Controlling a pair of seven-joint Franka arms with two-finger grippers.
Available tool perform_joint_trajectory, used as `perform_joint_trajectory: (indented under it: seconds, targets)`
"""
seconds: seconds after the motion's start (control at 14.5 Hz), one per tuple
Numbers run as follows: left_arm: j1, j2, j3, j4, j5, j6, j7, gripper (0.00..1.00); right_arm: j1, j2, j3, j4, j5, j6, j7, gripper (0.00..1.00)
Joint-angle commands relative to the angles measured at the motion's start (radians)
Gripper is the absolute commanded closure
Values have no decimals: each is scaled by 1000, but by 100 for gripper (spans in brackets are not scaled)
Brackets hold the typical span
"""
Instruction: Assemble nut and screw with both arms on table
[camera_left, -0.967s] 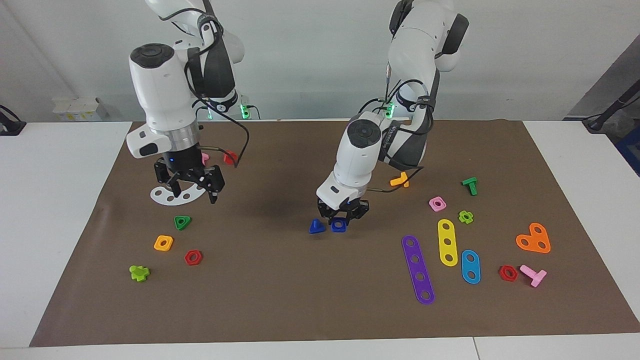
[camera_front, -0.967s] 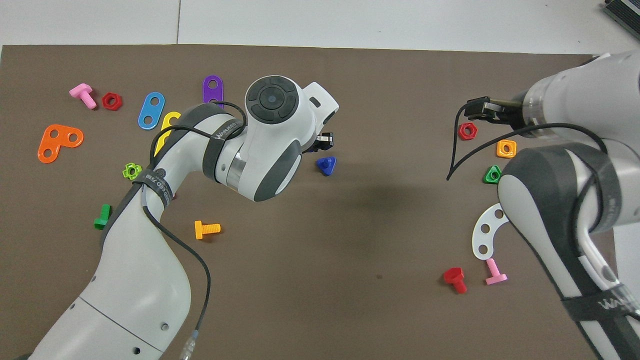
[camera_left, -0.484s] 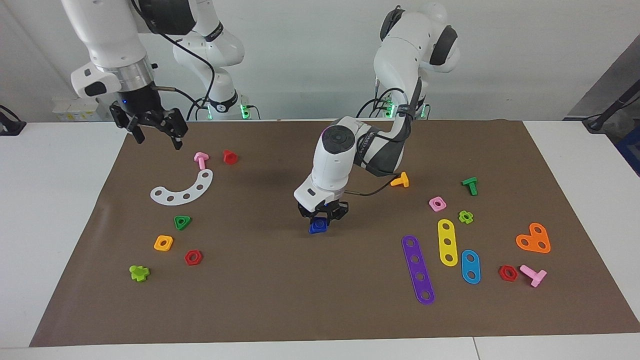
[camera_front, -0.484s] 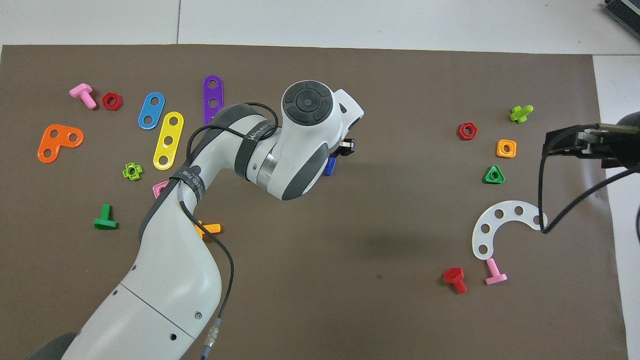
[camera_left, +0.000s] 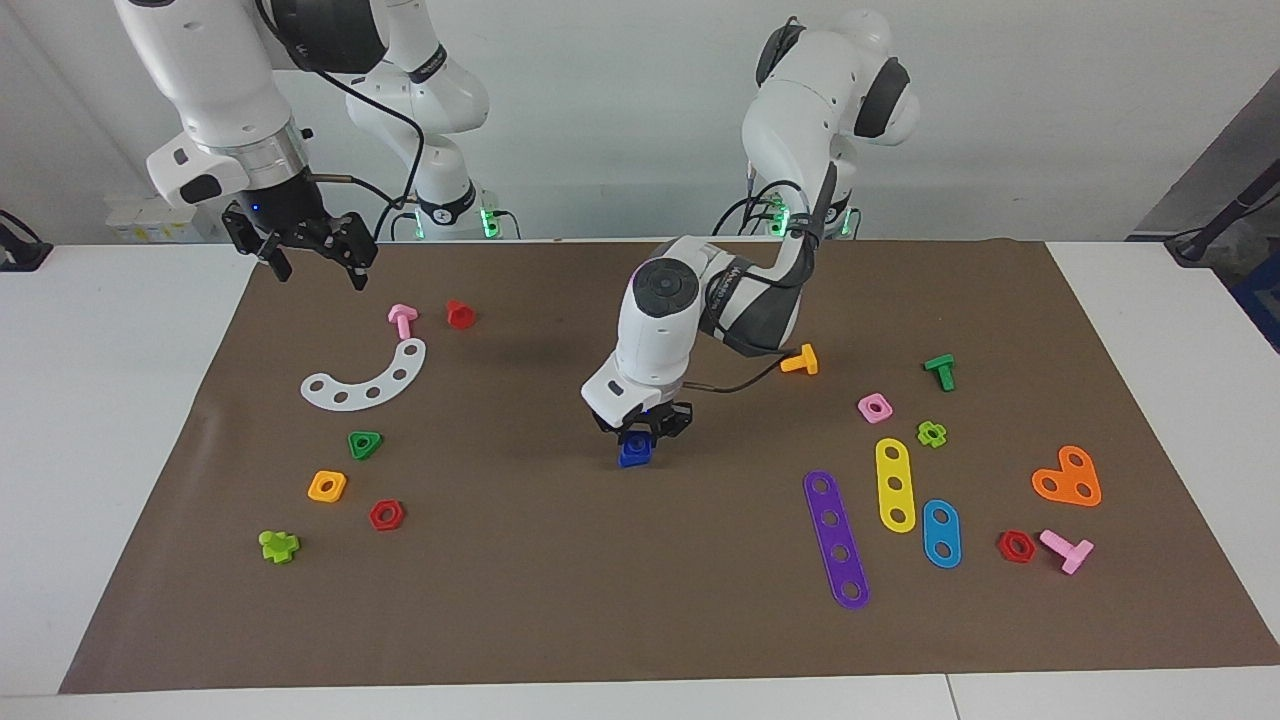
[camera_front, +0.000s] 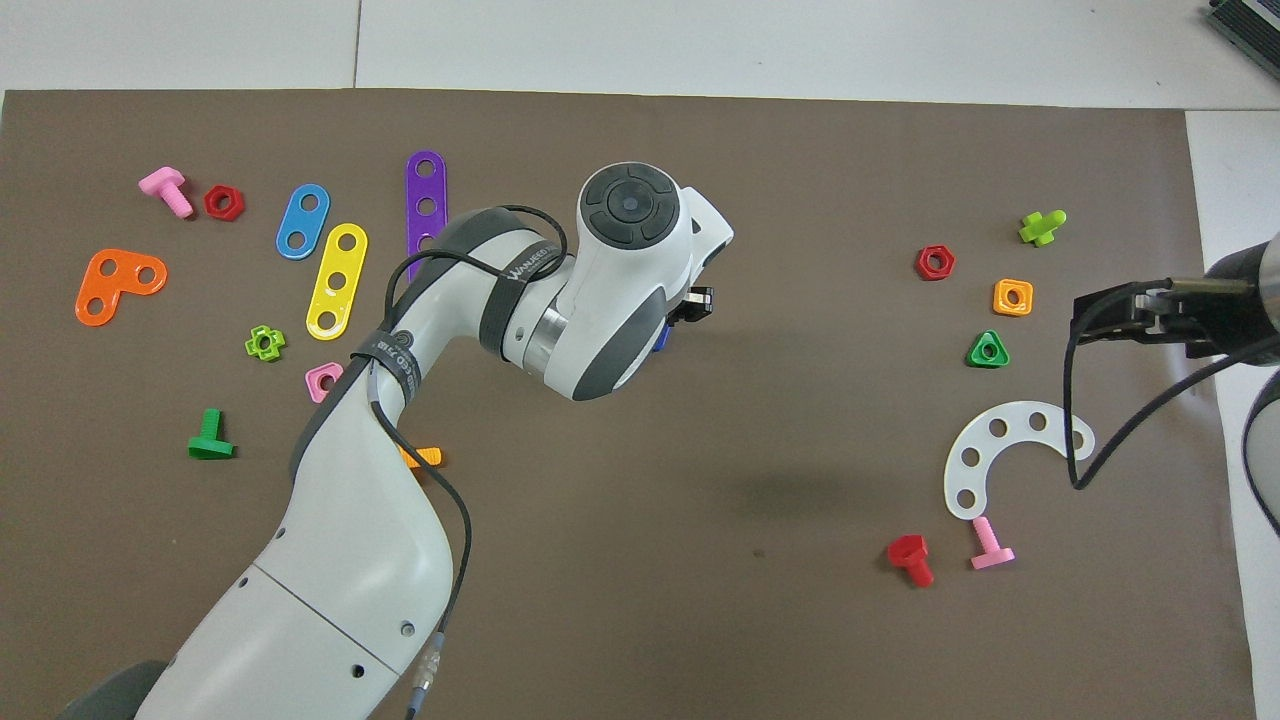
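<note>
My left gripper (camera_left: 642, 432) is low over the middle of the brown mat (camera_left: 560, 600) on the table, fingers pointing down and shut on the dark-blue nut (camera_left: 635, 452). The nut is held a little above the mat where the dark-blue screw lay; I cannot tell the screw apart from it. In the overhead view the left wrist covers them, and only a blue sliver of the nut (camera_front: 660, 338) shows beside the left gripper (camera_front: 688, 312). My right gripper (camera_left: 312, 252) is open and empty, raised over the mat's edge at the right arm's end; it also shows in the overhead view (camera_front: 1125, 305).
A white curved strip (camera_left: 365, 378), green triangular nut (camera_left: 365, 444), orange square nut (camera_left: 327, 486) and red hex nut (camera_left: 386, 515) lie toward the right arm's end. An orange bolt (camera_left: 800, 360), pink square nut (camera_left: 875, 407) and purple strip (camera_left: 836, 538) lie toward the left arm's end.
My left gripper carried the nut sideways onto the spot where the screw lay. My right gripper rose from over the mat and drew back to the mat's edge.
</note>
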Motion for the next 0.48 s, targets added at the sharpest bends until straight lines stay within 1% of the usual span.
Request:
perform_joint_trajectory:
  seconds: [0.0,0.21,0.41]
  targets:
    - [-17,12,19,5,-17,-9,-8,100,-22,17,5,60,15,-44,-44,0]
    - [-17,12,19,-9,-17,4,-8,100,-13,18,5,58,15,-44,-47,0]
    - [-17,4,19,-63,-12,82,-33,100,-8,18,5,51,15,-41,-49,0]
